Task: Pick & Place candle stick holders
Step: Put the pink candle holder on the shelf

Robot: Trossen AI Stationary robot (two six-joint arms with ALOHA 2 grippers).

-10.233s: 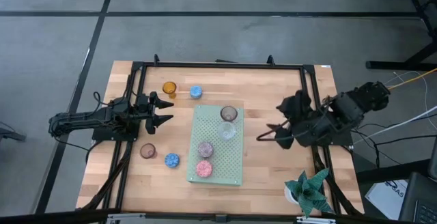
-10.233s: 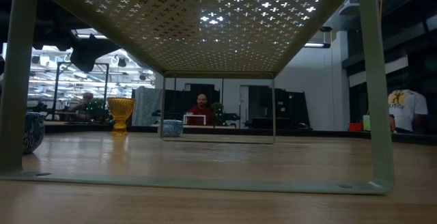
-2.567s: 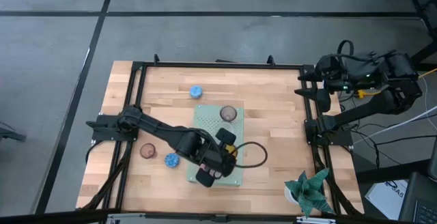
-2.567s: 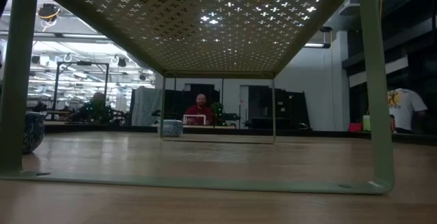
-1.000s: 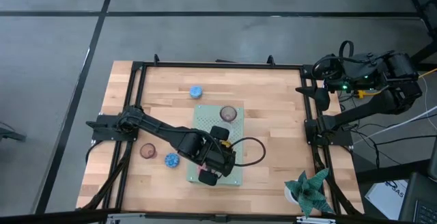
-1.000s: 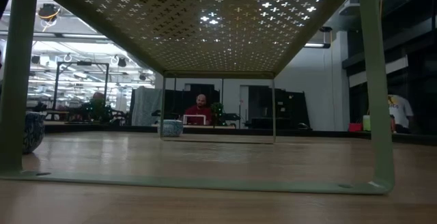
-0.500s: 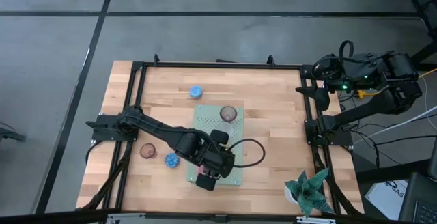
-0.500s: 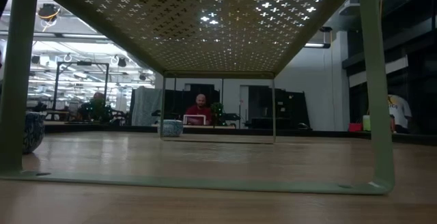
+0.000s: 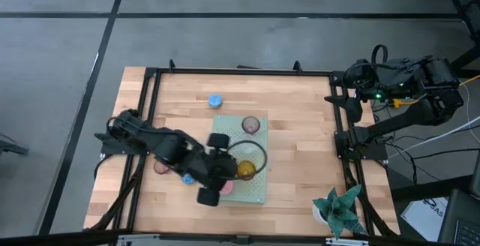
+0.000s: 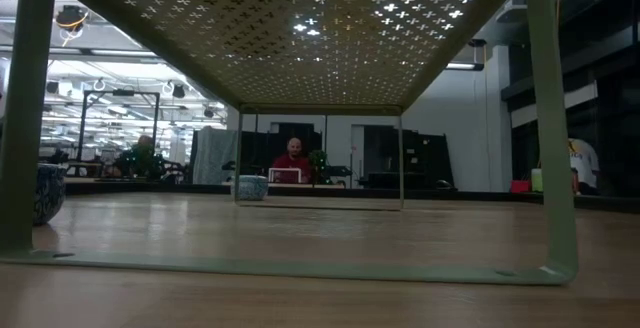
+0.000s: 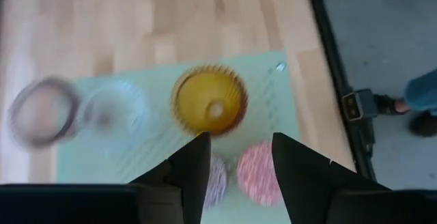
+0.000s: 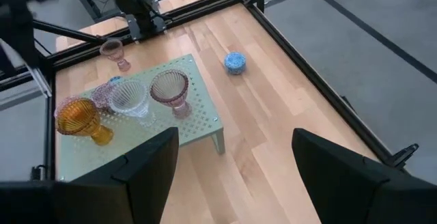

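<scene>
The amber cup [image 9: 245,169] stands upright on the pale green board [image 9: 259,193], next to the clear cup [image 11: 113,111] and the brownish cup [image 9: 250,125]. The pink cup [image 11: 263,173] and the mauve cup [image 11: 217,179] stand on the board under my left gripper. My left gripper [image 11: 239,156] is open and empty above the board, just to the left of the amber cup [image 11: 209,101]. A blue cup [image 9: 215,100] stands on the wood beyond the board. My right gripper [image 12: 235,176] is open and empty, parked at the table's far right [image 9: 346,96].
Another blue cup [image 9: 187,176] and a pinkish cup [image 12: 113,50] stand on the wood left of the board, partly under my left arm. A green paper plant [image 9: 341,208] stands at the near right corner. A black frame [image 9: 240,72] rims the table. People show in the room beyond [image 10: 292,153].
My left arm has moved in from near the table's left edge to over the board. The amber cup, hidden under the gripper before, now shows standing on the board.
</scene>
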